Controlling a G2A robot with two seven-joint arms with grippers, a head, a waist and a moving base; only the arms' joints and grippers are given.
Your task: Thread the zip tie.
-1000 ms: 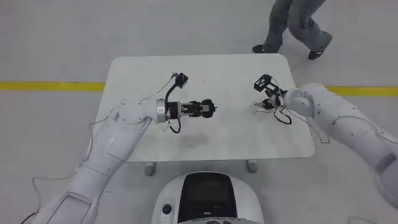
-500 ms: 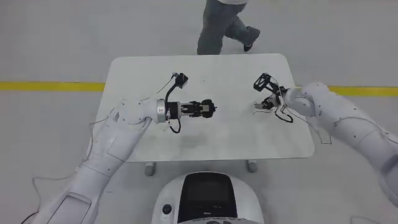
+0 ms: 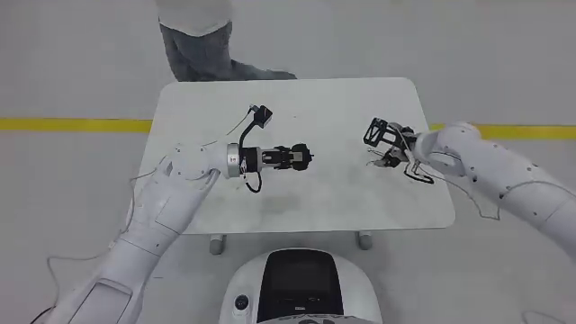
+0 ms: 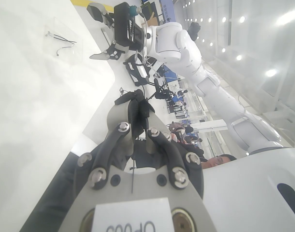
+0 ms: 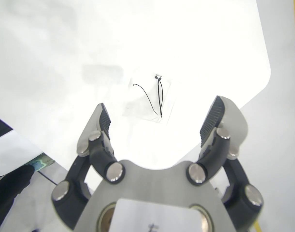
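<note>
Left gripper (image 4: 137,102) (image 3: 301,157): pinches a thin black zip tie (image 4: 132,179) between fingers pressed together. Tail of the strand runs back over the metal palm plate in the left wrist view. Sits over the middle of the white table (image 3: 270,99) in the top view, pointing across toward the other arm. Held well above the surface.

Right gripper (image 5: 159,119) (image 3: 374,144) (image 4: 95,33): stands spread wide, with nothing between the ribbed pads (image 5: 209,117). Hovers over the right-hand part of the table, well apart from the left arm's fingers. Shows in the left wrist view with fingers parted and tips angled toward the tabletop.

Loose zip ties (image 5: 159,95) (image 4: 62,40): lie on the table just ahead of the parted right fingers, not touching them. Number at least two thin black strands, partly crossing, with small heads at the far ends; exact count cannot be confirmed. Rest on a clear sheet (image 5: 137,107) lying flat on the surface, near a rounded table corner. Fall, in the left wrist view, far closer to the right arm's fingers than to the left's.
</note>
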